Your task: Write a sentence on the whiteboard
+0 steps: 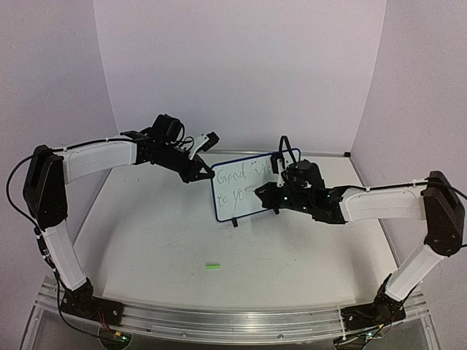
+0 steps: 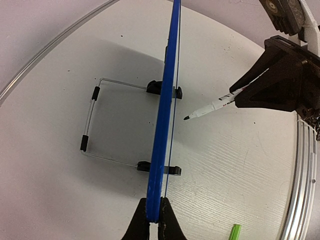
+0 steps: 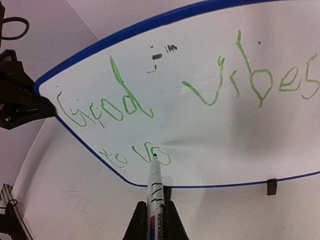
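Note:
The whiteboard (image 1: 252, 198) stands upright mid-table, white with a thin blue rim. In the left wrist view it is edge-on (image 2: 166, 100). The sentence (image 3: 125, 102) is in green: "Good vibes" above, "to yo" below (image 1: 235, 177). My left gripper (image 1: 204, 173) is shut on the board's left edge, the rim pinched between its fingertips (image 2: 154, 215). My right gripper (image 3: 156, 212) is shut on a white marker (image 3: 155, 185). The marker's tip is at the "yo". In the left wrist view the marker (image 2: 212, 106) ends a small gap short of the board's face.
A green pen cap (image 1: 212, 266) lies on the table in front of the board (image 2: 235, 232). A wire stand (image 2: 92, 115) props the board from behind, and black feet (image 3: 271, 186) show under its lower rim. White walls enclose the table.

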Tool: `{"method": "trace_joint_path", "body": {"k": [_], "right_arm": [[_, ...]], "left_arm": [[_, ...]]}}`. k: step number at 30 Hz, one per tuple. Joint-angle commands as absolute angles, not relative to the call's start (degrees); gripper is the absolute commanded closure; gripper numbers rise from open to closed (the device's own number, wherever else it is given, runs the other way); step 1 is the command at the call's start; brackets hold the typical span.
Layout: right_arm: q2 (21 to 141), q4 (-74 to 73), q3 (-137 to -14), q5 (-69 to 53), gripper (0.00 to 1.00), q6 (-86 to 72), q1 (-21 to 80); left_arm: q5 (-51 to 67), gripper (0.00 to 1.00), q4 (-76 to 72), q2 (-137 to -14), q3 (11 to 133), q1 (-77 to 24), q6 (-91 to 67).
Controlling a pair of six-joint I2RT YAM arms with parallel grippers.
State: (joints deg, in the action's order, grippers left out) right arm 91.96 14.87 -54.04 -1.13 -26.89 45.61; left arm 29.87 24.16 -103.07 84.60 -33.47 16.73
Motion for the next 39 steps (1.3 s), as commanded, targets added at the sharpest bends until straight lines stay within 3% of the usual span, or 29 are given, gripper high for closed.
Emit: {"method": "trace_joint_path", "body": {"k": [1,39], "right_arm": [[91.78,14.94,-54.52,-0.42,1.0,-27.39,45.23],[97.51,13.14,-57.53,2.6,1.0,-29.43,43.55]], "left_arm": [[24.92,1.0,25.36,-101.51,83.55,-33.13,20.08],[24.94,1.0,25.41,-101.44,83.5,-33.13,20.1]]}}
